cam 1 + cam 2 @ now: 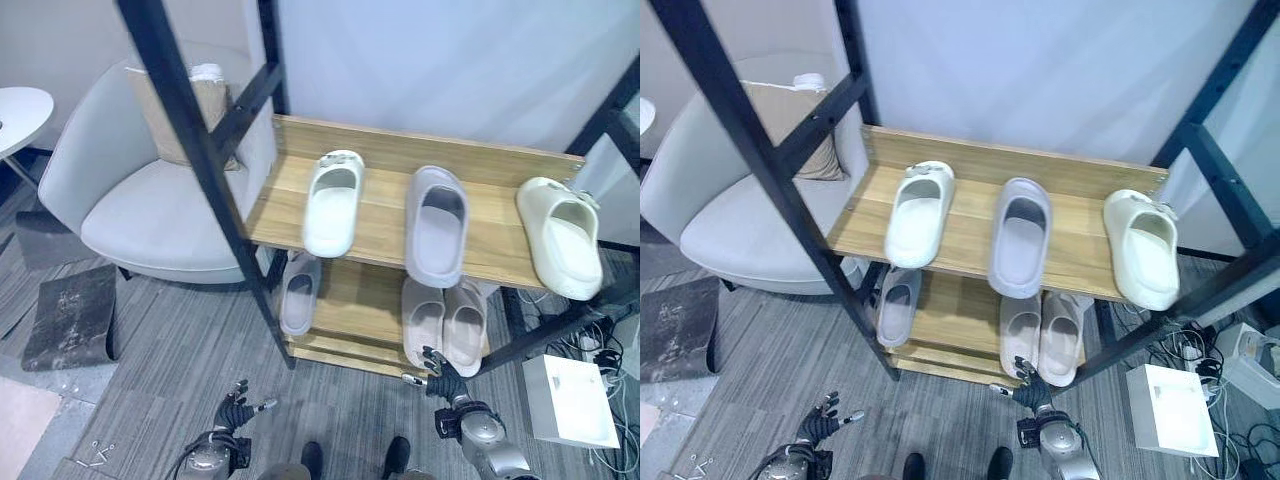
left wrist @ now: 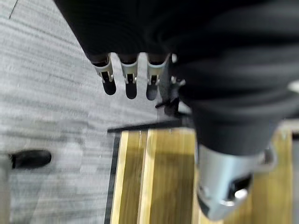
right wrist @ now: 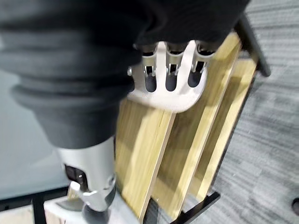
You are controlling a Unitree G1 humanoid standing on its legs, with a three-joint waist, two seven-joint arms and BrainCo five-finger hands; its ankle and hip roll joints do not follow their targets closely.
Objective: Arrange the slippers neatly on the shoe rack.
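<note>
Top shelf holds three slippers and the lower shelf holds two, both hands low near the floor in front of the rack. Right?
Not quite: the lower shelf holds three slippers, one grey on the left and a pink pair on the right, as the left eye view shows. The top shelf does hold three, and the left hand and right hand are low before the rack.

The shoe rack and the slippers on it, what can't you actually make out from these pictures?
- Grey slipper on the lower shelf: its toe end is hidden under the top shelf in both eye views.
- Pink pair: their toe ends are likewise hidden under that shelf.
- Cream slipper at the right end: the rack's black bar crosses its near end.
- Right hand: its fingers overlap a pale slipper edge; contact cannot be told.
</note>
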